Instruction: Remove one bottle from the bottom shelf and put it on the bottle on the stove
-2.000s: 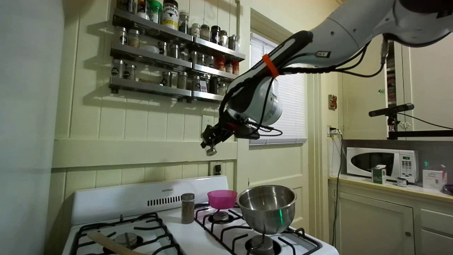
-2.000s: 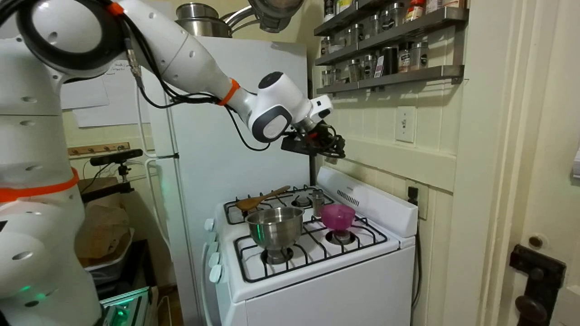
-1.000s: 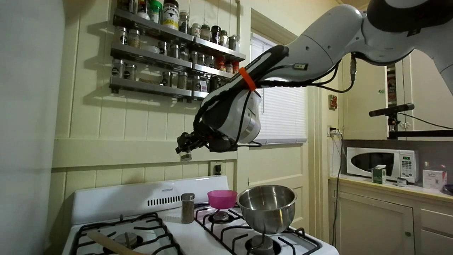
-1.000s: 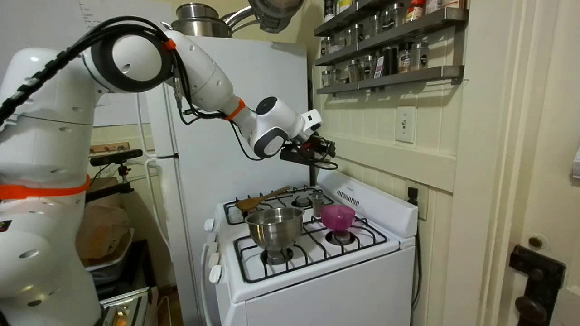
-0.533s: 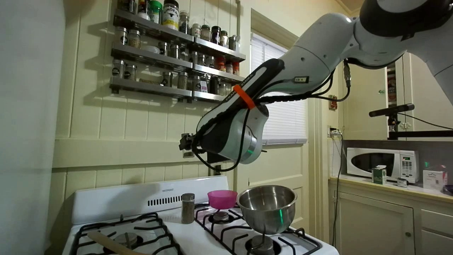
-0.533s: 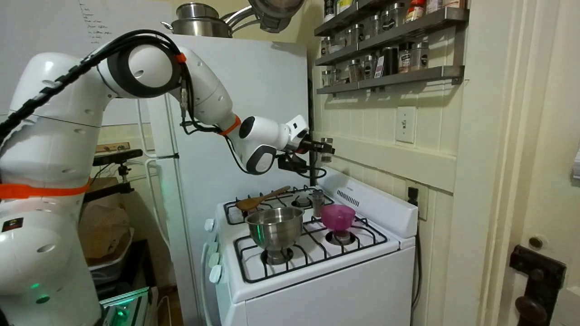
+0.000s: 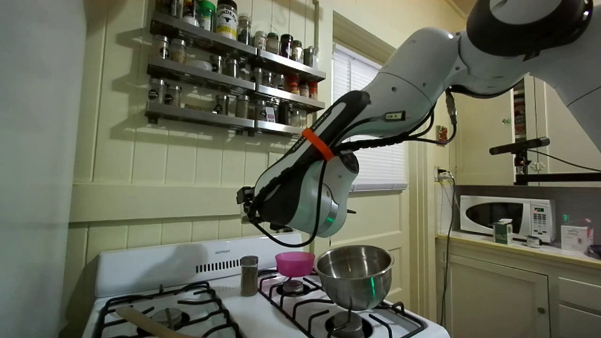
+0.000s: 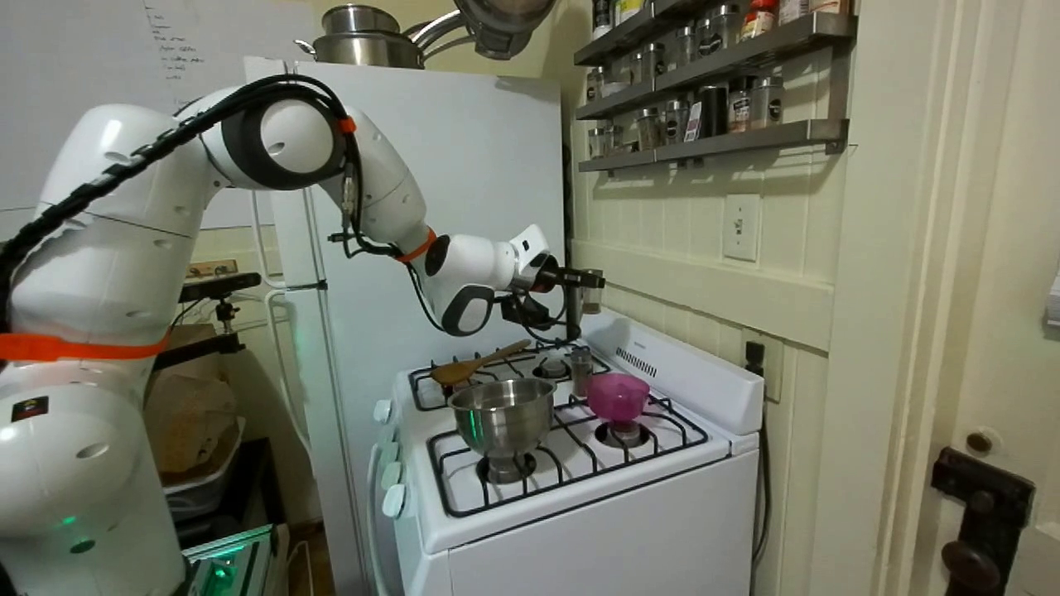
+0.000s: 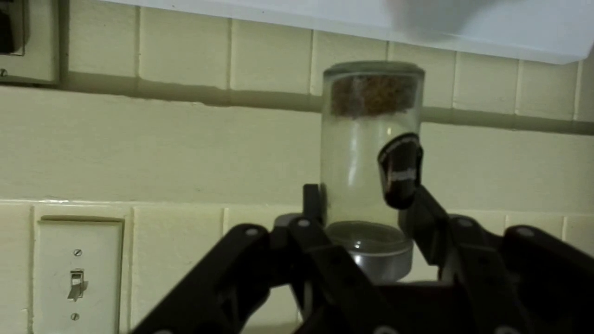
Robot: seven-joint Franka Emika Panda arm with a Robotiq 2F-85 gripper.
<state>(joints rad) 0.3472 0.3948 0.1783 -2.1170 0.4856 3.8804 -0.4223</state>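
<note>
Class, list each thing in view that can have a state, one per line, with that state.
Held bottle: roughly upright, lidded, mostly empty.
Gripper: closed on that bottle.
Stove bottle: upright, lidded.
Steel bowl: upright, uncovered.
Pink bowl: upright, uncovered.
Wooden spoon: lying down.
Window blind: lowered.
Microwave door: shut.

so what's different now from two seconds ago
The pincer has shifted left in both exterior views, dropping over the last half second; the held jar has swung from tilted to about upright. Nothing was newly gripped or let go. On the stove, the standing jar, pink bowl, metal bowl and wooden spoon stayed put.
</note>
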